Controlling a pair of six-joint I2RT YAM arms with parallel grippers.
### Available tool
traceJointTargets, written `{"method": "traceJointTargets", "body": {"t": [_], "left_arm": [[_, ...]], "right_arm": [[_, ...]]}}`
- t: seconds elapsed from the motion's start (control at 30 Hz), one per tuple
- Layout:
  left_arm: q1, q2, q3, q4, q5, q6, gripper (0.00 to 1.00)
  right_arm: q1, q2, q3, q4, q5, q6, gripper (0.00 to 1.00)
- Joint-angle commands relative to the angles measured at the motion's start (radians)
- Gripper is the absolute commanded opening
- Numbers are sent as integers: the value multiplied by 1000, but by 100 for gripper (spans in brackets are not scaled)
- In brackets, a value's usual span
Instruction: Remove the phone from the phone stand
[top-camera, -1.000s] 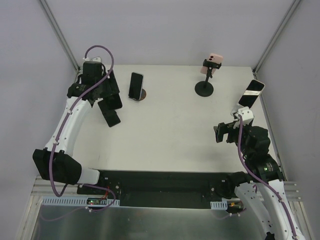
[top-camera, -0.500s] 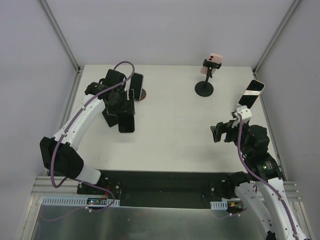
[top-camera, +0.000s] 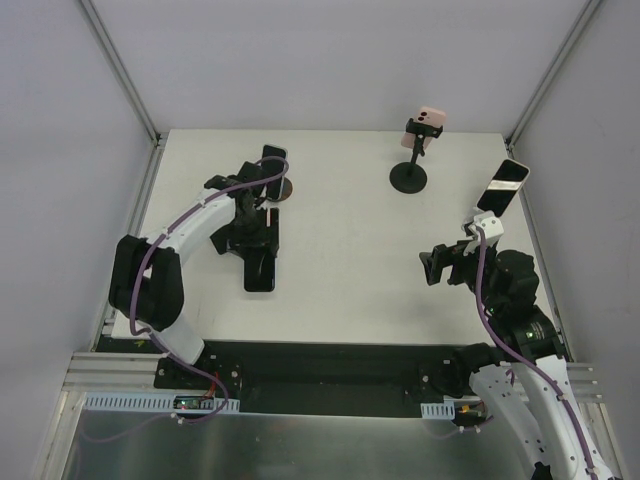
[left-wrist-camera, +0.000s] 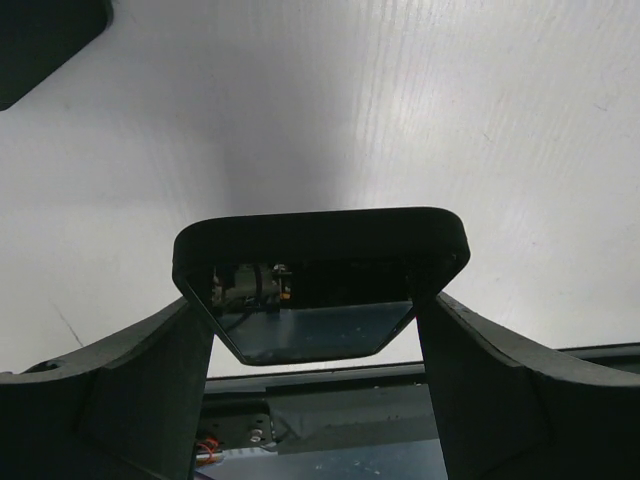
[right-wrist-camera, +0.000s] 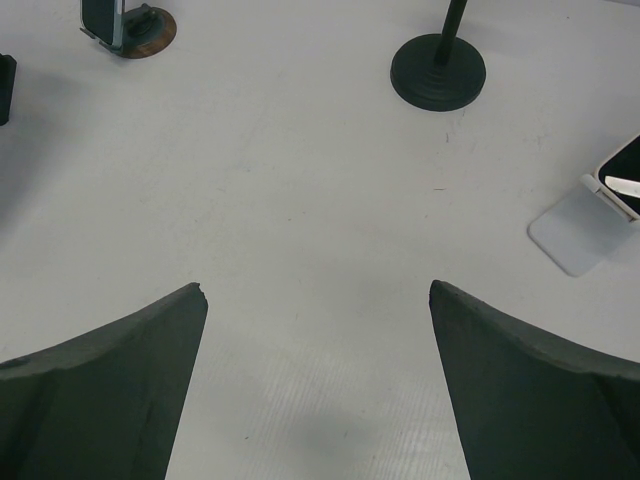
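since the black phone (top-camera: 260, 272) hangs clear of every stand, pinched across its width by the left gripper (left-wrist-camera: 315, 300) over the left half of the table (top-camera: 350, 270), about midway between far and near edges, the step in hand looks like the set-down. whether its lower end touches the surface, cannot tell. to do it well: bring the phone low and flat before letting go, so it lies rather than drops; spread the jaws only once it rests; lift straight up so the fingers don't drag it. mind the neighbour just behind the wrist, toward the far edge: a second phone (right-wrist-camera: 103, 18) leaning in a round brown stand (right-wrist-camera: 150, 28), easy to knock. further right, near the far edge, a pink phone (top-camera: 431, 118) clamped on a black pole stand (top-camera: 408, 177). by the right edge, another phone (top-camera: 505, 185) propped on a white stand (right-wrist-camera: 578, 232). right gripper (right-wrist-camera: 316, 288) hovers near the right edge, jaws spread wide, holding nothing; best left out of it.
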Motion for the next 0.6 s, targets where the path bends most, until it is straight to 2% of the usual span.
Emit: {"method": "traceJointTargets", "body": {"t": [0.0,0.33,0.57], "left_arm": [[-15,42,-22,76,54,18,0],[-15,135,-97,93,91,70,0],[-15,129,-159,84,88,63,0]], "right_arm": [[4,-4,4,30,-7,11,96],[5,1,-7,33,5,3,96],[4,-1,-17,42,10,0,96]]}}
